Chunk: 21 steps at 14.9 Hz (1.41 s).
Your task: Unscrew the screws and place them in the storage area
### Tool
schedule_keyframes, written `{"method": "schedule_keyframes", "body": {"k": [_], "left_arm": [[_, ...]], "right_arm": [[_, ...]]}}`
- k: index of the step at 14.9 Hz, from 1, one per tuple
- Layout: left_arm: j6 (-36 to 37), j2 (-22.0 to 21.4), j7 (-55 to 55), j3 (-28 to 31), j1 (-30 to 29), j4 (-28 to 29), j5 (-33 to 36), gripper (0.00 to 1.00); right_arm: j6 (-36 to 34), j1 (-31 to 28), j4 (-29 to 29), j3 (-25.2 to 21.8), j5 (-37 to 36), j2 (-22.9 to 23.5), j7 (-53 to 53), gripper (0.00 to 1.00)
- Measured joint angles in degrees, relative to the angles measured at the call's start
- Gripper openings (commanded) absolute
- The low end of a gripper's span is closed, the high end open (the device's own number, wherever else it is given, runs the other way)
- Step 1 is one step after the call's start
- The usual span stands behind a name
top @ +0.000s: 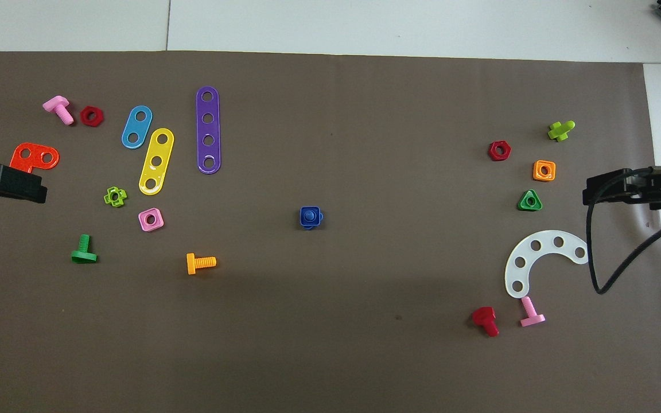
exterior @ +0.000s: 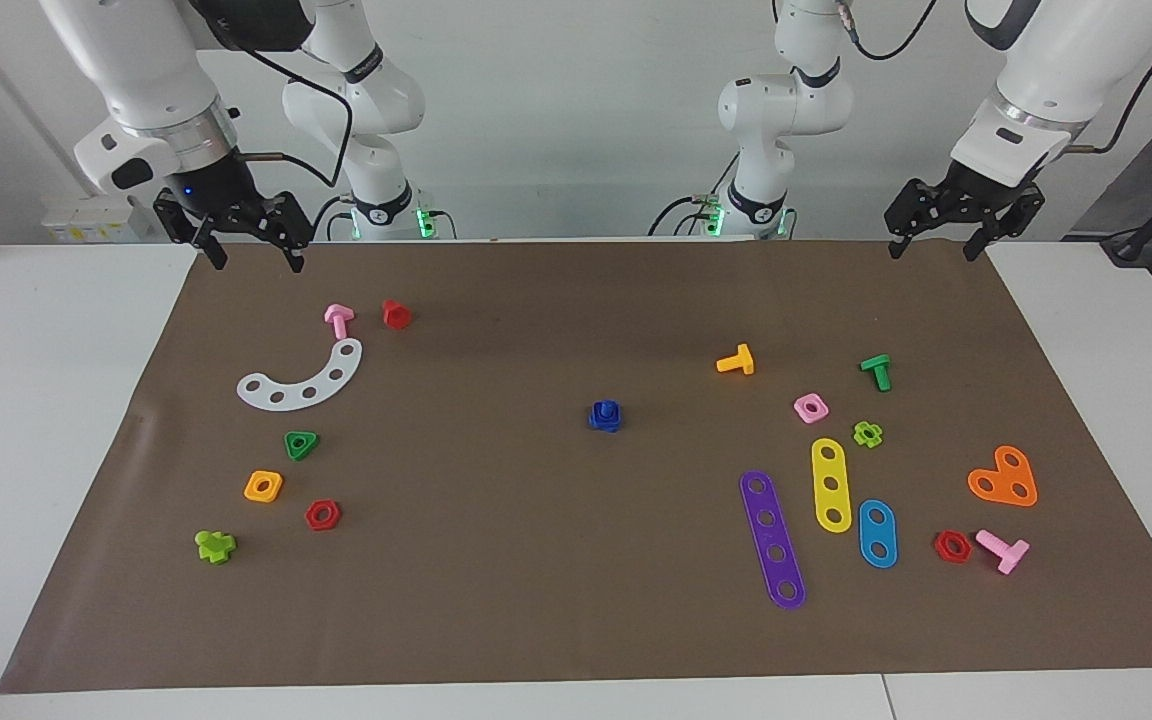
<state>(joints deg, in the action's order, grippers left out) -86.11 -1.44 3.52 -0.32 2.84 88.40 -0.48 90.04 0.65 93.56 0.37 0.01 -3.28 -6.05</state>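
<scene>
The dark-blue screw (exterior: 605, 415) stands on the brown mat (exterior: 576, 620) near its middle, with its square dark-blue nut still on it. It also shows in the overhead view (top: 310, 217). My left gripper (exterior: 936, 250) is open and empty, raised over the mat at the left arm's end; the overhead view also shows it (top: 6, 182). My right gripper (exterior: 254, 260) is open and empty, raised over the mat at the right arm's end, and also shows in the overhead view (top: 620, 189). Both are well apart from the screw.
At the left arm's end lie an orange bolt (exterior: 736, 361), a green bolt (exterior: 876, 371), a pink nut (exterior: 810, 407), and purple (exterior: 773, 538), yellow (exterior: 831, 484) and light-blue (exterior: 877, 533) plates. At the right arm's end lie a white curved plate (exterior: 304, 380), a green triangular nut (exterior: 301, 444) and a red bolt (exterior: 396, 314).
</scene>
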Motion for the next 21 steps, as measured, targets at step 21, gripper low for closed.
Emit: {"method": "schedule_keyframes", "body": {"k": [21], "left_arm": [[-12.41, -2.41, -3.66, -11.10, 0.79, 10.93, -0.14, 0.99]], "right_arm": [[0.00, 0.00, 0.00, 0.00, 0.00, 0.00, 0.00, 1.00]]}}
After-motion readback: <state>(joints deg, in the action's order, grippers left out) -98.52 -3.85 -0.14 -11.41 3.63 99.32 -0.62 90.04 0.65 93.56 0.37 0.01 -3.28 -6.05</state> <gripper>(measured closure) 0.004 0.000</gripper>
